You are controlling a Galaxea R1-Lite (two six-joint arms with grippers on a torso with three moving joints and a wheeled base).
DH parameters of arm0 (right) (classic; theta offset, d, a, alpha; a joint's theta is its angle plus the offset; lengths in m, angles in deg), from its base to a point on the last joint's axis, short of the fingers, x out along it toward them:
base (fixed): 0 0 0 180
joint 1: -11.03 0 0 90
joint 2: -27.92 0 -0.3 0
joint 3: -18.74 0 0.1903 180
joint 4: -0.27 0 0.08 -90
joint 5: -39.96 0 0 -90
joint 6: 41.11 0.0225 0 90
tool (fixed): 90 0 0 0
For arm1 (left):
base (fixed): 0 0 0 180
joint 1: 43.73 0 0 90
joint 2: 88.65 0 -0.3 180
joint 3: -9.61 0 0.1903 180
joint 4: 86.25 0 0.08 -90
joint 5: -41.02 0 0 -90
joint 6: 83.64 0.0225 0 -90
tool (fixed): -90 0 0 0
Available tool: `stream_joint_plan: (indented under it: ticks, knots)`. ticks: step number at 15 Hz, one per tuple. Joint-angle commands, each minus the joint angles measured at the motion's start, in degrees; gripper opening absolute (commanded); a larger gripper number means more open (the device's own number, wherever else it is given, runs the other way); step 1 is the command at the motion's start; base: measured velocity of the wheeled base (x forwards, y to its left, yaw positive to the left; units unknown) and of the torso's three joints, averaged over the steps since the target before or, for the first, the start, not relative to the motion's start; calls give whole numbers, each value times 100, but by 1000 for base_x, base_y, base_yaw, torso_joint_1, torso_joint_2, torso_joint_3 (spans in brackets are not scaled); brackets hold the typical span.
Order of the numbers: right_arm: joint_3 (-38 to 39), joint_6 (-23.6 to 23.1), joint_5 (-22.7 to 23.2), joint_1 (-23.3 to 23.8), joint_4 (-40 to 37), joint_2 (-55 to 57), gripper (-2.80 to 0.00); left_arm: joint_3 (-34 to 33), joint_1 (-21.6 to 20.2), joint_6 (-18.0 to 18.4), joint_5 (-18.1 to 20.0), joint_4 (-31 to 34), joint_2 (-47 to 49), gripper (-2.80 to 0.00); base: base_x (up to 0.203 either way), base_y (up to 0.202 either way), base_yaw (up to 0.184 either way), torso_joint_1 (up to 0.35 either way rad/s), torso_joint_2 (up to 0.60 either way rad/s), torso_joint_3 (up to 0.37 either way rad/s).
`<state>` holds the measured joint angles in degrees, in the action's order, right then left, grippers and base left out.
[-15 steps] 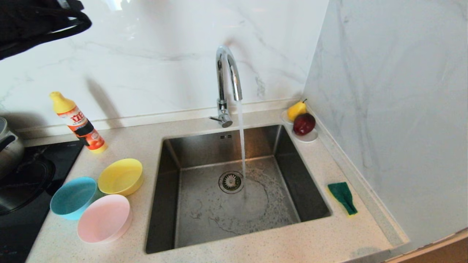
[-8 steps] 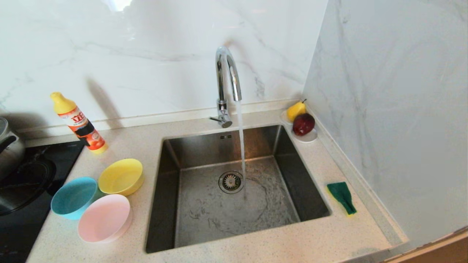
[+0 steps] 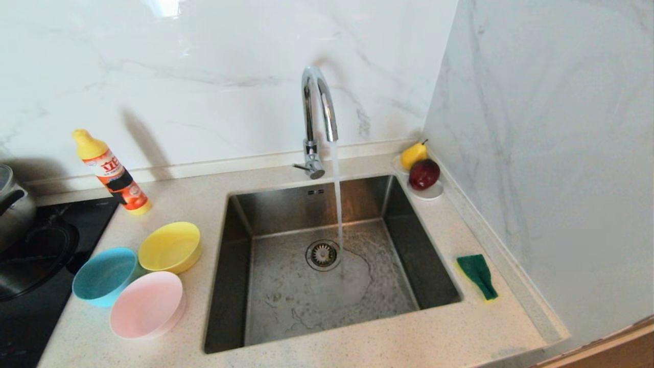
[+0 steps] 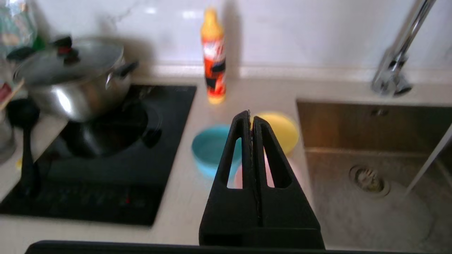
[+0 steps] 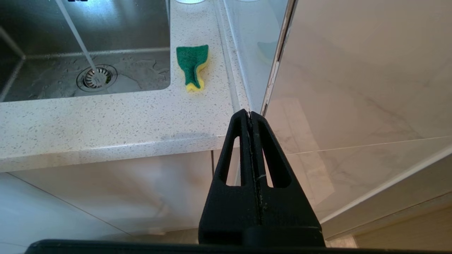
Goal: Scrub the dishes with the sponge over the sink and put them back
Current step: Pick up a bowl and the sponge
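- Left gripper gone from head view since a second ago, fingers together, empty, in front of three round plastic bowls
- Right gripper parked, pressed together
- Green-and-yellow flared sponge right of steel sink, untouched; no scrubbing yet

A detergent bottle stands upright at the counter's back edge, against the marble wall. At the counter's left end, a lidded steel pot sits on a black cooktop. A saucer in the back right corner holds a pear and a red apple, touching.
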<state>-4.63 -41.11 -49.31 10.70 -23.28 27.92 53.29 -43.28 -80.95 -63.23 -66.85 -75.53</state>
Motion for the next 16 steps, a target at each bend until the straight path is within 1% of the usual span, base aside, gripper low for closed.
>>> stream_joint_plan:
  ticks: [1,2,3,4,5,6,7,8,9,10,12,16]
  knots:
    - [0,1,-2,0,1,0,-280,-580,-45,10,164,108,-995,-280,0,0,0,0,0,0]
    - [0,8,-2,-2,1,0,-280,-997,-53,23,349,191,-1250,-280,0,0,0,0,0,0]
    - [0,0,6,-2,1,0,-280,-1347,-57,-3,449,191,-1312,-280,0,0,0,0,0,0]
    - [0,-1,6,-2,1,0,-280,-1714,-58,-25,538,88,-1312,-280,0,0,0,0,0,0]
    - [0,7,-2,-2,1,0,-280,-2007,-60,-50,715,-60,-1312,-280,0,0,0,0,0,0]
    - [0,-1,5,-2,1,0,-280,-2084,-59,-62,1146,-112,-1312,-280,0,0,0,0,0,0]
    - [0,3,3,-2,1,0,-280,-2102,-58,-22,1590,-13,-1307,-280,0,0,0,0,0,0]
    - [0,-1,-1,-2,1,0,-280,-2044,-57,22,1636,287,-1307,-280,0,0,0,0,0,0]
    - [0,-1,-2,0,1,0,-280,-1988,-62,2,1636,413,-1312,-280,0,0,0,0,0,0]
    - [0,0,6,-2,1,0,-280,-2023,-60,-96,1619,335,-1312,-280,0,0,0,0,0,0]
    - [0,5,-2,-2,1,0,-280,-2040,-63,-375,1433,298,-1312,-280,0,0,0,0,0,0]
    - [0,8,7,-2,1,0,-280,-2040,-63,-375,1433,291,-1312,-280,0,0,0,0,0,0]
